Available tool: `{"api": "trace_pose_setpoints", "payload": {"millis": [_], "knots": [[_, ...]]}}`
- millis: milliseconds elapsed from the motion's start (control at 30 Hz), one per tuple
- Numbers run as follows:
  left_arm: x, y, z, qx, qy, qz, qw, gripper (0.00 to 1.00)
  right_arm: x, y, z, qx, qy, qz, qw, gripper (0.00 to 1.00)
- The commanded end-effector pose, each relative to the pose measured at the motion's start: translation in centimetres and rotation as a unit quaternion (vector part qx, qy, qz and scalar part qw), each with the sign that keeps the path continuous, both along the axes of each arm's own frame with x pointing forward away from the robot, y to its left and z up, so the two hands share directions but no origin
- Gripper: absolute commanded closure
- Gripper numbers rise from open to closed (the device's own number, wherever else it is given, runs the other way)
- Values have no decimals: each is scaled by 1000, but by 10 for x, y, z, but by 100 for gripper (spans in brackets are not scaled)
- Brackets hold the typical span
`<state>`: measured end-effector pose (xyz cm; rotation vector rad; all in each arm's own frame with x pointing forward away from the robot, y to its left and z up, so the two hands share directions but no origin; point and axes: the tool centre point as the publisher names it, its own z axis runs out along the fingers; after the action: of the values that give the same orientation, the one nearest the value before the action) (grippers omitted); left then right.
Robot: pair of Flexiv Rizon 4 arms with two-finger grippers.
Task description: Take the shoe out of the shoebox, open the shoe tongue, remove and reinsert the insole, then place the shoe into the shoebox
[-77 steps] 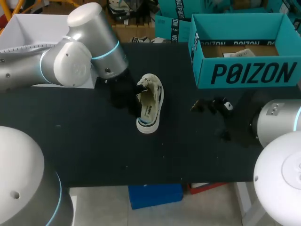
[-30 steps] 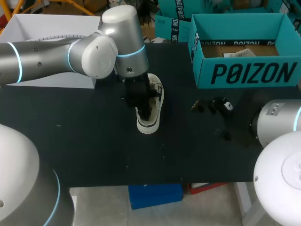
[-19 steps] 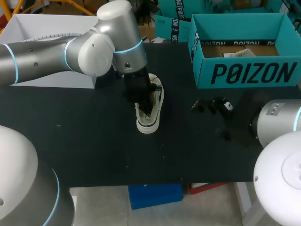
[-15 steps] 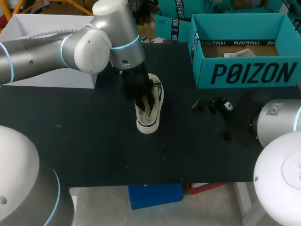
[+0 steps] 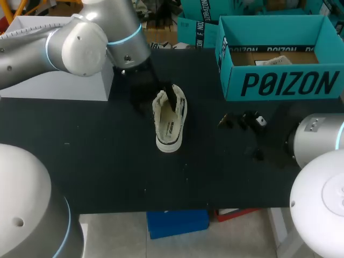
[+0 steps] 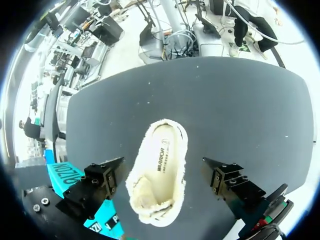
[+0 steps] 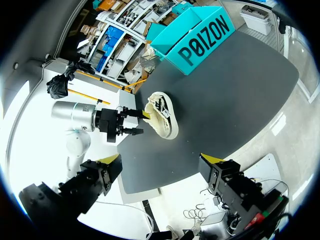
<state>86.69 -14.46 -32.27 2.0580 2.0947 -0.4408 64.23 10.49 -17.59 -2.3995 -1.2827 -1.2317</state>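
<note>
A cream shoe (image 5: 170, 122) lies on the black table (image 5: 97, 161), its opening up and the printed insole (image 6: 163, 159) showing inside. My left gripper (image 5: 156, 102) hangs open over the shoe's far end, one finger over the opening and the other off to the left, touching nothing. From the left wrist the shoe (image 6: 161, 150) lies under the left gripper (image 6: 163, 171), seen between its spread fingers. The teal shoebox (image 5: 279, 80) stands open at the far right. My right gripper (image 7: 159, 162) is open and holds nothing, well back from the shoe (image 7: 162, 117), and it looks toward the left gripper (image 7: 131, 124) and the shoebox (image 7: 200, 37).
A white box (image 5: 32, 32) stands at the far left of the table, behind my left arm. The right arm's wrist (image 5: 317, 140) sits low at the right edge, below the shoebox. Bare table runs along the near side.
My left gripper was shut with its fingers down in the shoe. It has opened and drawn up and back a little, and the insole now shows. The right arm has not moved.
</note>
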Motion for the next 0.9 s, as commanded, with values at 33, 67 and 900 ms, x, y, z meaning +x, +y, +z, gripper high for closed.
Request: {"api": "trace_pose_setpoints", "payload": {"millis": [33, 67, 900], "knots": [[-10, 18, 8, -13, -24, 30, 999, 0, -23, -12, 6, 24, 0, -51, 998, 0], [-10, 22, 10, -13, -24, 38, 999, 0, -23, -12, 6, 24, 0, -51, 998, 0], [2, 72, 32, -90, -15, 165, 982, 0, -23, -12, 6, 24, 0, -51, 998, 0]]}}
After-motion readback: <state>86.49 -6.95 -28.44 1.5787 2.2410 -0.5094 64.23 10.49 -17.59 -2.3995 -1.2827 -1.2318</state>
